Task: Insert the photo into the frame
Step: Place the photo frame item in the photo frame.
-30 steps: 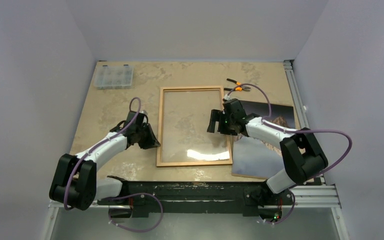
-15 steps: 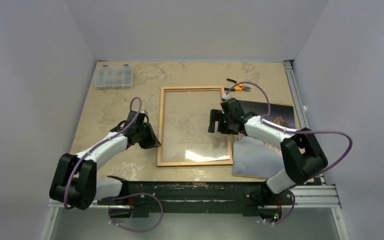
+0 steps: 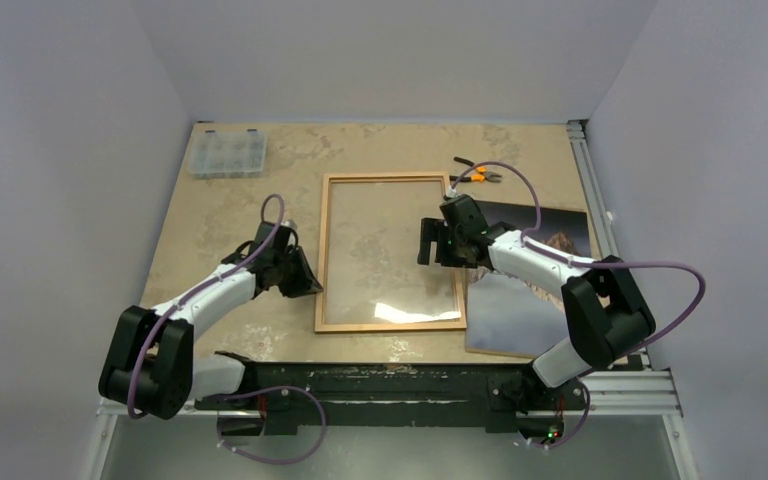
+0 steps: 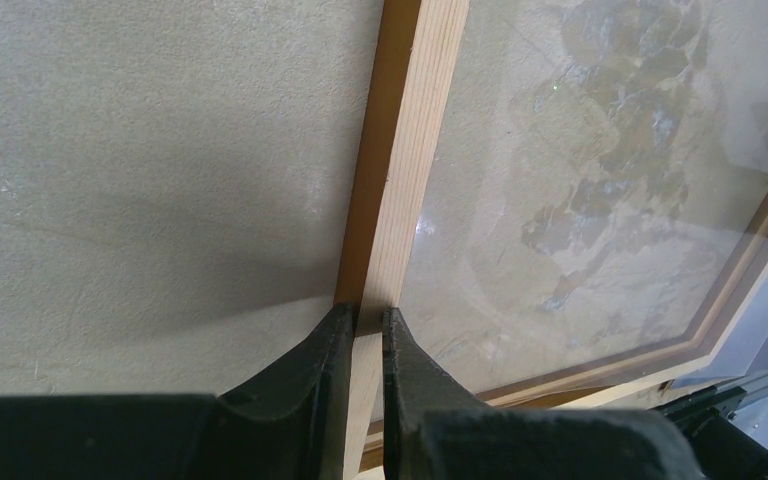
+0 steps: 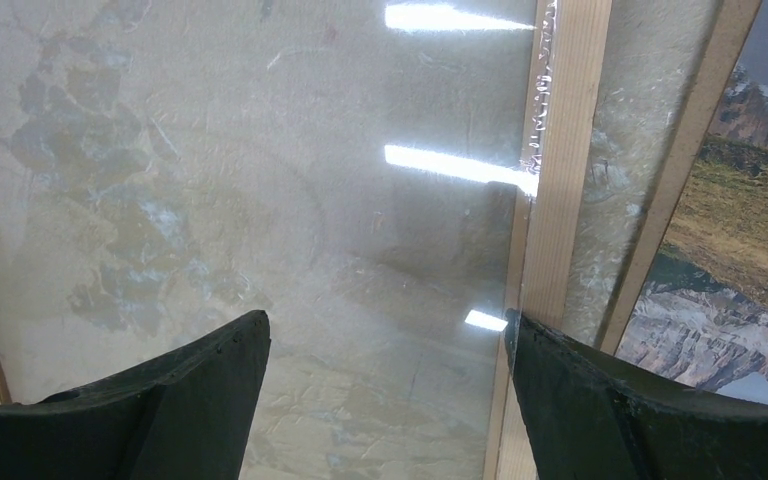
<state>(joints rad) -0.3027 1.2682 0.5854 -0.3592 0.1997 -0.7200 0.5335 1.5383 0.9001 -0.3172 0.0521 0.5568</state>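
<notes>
My right arm hides much of the photo (image 3: 508,312), which lies face up on the desk (image 3: 240,200) just right of the frame (image 3: 385,178); I cannot tell whether their edges touch. Since a second ago only the right claw (image 5: 385,325), spread wide over the right rail, has crept slightly farther out. The left claw (image 4: 365,325) pinches the left rail, with bare desk outside it.

So the left gripper (image 4: 365,325) sits at the bottom middle. Its two black fingers (image 4: 335,350) are pinched nearly together over the long rail of the thin, light orange-brown wooden picture frame (image 4: 405,150). That rail runs from top centre down to the fingers. The beige textured tabletop (image 4: 160,150) fills the left. On the right, a clear glass pane (image 4: 600,110) shows mottled tabletop through it. The frame's corner is lower right, next to a black metal rail (image 4: 730,430).
</notes>
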